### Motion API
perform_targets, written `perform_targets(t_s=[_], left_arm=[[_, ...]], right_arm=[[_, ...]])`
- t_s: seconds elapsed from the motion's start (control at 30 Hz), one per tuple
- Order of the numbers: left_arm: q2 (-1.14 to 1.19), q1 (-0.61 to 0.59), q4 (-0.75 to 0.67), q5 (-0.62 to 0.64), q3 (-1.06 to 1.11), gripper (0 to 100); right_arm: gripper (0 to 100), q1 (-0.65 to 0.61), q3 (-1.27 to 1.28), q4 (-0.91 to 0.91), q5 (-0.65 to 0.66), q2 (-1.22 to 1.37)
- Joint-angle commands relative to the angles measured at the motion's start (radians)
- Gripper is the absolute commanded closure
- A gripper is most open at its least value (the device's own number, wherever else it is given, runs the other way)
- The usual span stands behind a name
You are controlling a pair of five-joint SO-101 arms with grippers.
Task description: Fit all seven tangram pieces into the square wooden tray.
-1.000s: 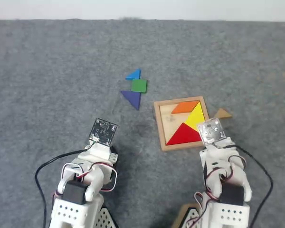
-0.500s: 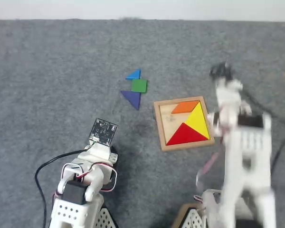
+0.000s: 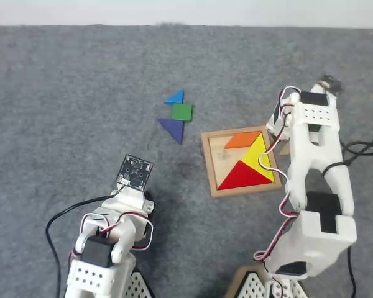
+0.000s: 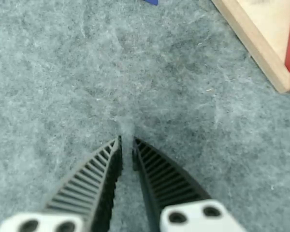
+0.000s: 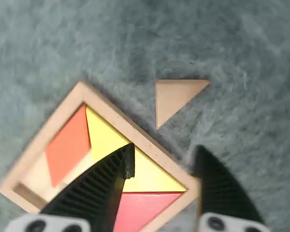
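Left pincer: My left pincer is clenched on nothing, its ribbed fingers almost meeting. It sits low over bare carpet, on the near left of the tray's corner.

Right pincer: My right pincer is spread wide and empty. One finger is over the yellow triangle, the other over the carpet outside the tray, and the rim runs between them.

Tray: The square wooden tray lies flat on the grey carpet, to the left of my right arm and turned slightly askew.

In the tray: An orange parallelogram lies along the far side. A yellow triangle fills the right side, and a red triangle fills the near side. All three lie flat and edge to edge, and the left part shows bare wood.

Tan triangle: A tan triangle lies on the carpet just beside the tray's right rim, apart from it.

Loose cluster: A light blue triangle, a green square and a dark blue triangle lie close together. They are beyond the tray's far left corner, well apart from both pincers.
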Motion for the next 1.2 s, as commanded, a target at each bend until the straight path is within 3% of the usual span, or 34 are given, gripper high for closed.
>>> perform_targets(t_s=[0.0,0.37,0.67,0.87,1.17], left_arm=[[-0.02,-0.002,0.005,0.009,-0.01,96],[-0.02,-0.002,0.005,0.009,-0.01,96],[-0.02,-0.002,0.005,0.009,-0.01,96],[-0.02,-0.002,0.005,0.009,-0.01,96],[-0.02,-0.002,0.005,0.009,-0.01,96]], right_arm=[[69.5,0.021,-0.055,0.013,-0.094,-0.01],[72.1,0.039,-0.058,-0.038,-0.178,0.079],[72.1,0.082,-0.229,-0.031,-0.189,0.226],[72.1,0.099,-0.281,-0.042,-0.307,0.308],[72.1,0.094,-0.35,-0.048,-0.319,0.387]])
